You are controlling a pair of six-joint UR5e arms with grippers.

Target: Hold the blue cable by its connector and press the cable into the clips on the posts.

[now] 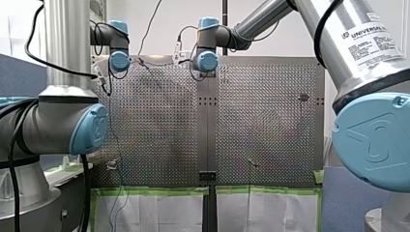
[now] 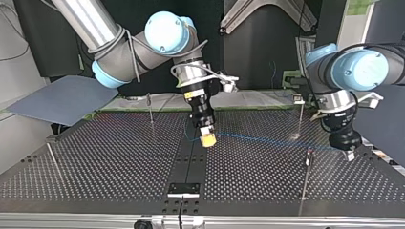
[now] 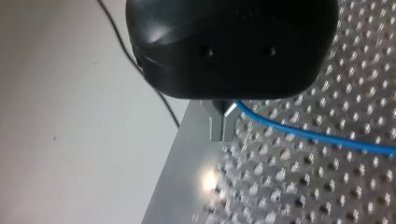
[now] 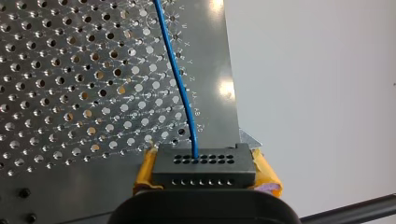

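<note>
The thin blue cable (image 2: 267,140) runs low over the perforated table (image 2: 105,157) between my two grippers. My right gripper (image 2: 207,138), with yellow pads, is near the table's middle. It is shut on the black connector block (image 4: 203,163). The cable (image 4: 180,79) leaves the block's holes and runs away over the plate. My left gripper (image 2: 348,151) hangs at the top view's right, just above the table. Its metal fingers (image 3: 215,126) are shut on the cable's other end (image 3: 299,131). Thin posts (image 2: 307,171) (image 2: 301,119) stand close to the cable; I cannot tell whether it sits in any clip.
More thin posts stand at the top view's left (image 2: 151,107) (image 2: 53,160). A black strip with a bracket (image 2: 184,188) runs down the table's middle. A blue-grey sheet (image 2: 62,98) lies off the table at the top view's left. Green tape (image 1: 154,190) lines one table edge.
</note>
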